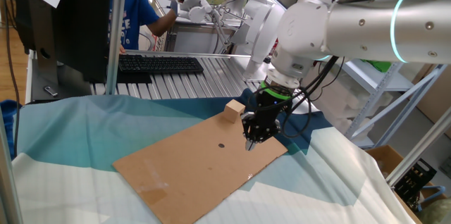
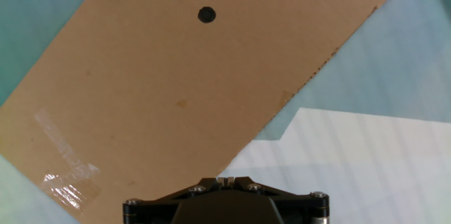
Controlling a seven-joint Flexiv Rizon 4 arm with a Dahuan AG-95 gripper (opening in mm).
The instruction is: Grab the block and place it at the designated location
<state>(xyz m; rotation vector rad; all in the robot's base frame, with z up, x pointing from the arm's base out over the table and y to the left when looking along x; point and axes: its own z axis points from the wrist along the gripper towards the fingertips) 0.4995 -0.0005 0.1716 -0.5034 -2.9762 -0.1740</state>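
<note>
1. The gripper [image 1: 251, 141] hangs low over the cardboard [image 1: 190, 168], jaws closed on nothing.
2. The block [image 1: 233, 111] sits near the cardboard's far corner, just beside the gripper, ungrasped.
3. Likely step: approach. Next it should open, centre over the block, descend and grip, then carry it to the dot [image 1: 220, 146].

My arm [image 1: 352, 23] was white, with a glowing cyan ring [image 1: 399, 27] around it, and my gripper [image 1: 250, 144] was black under a green band. The cardboard sheet [image 1: 197, 168] below was plain brown, marked with one black dot [image 1: 220, 146] and a glossy, whitish patch of tape [image 2: 67, 175] at its near left. The block [image 1: 233, 110] was pale tan. The cloth [image 1: 70, 136] showed teal panels and pale, nearly white ones with a faint grid. Far left lay a black keyboard [image 1: 158, 64], and beyond it a blue shirt [image 1: 134, 13] with white print.
</note>
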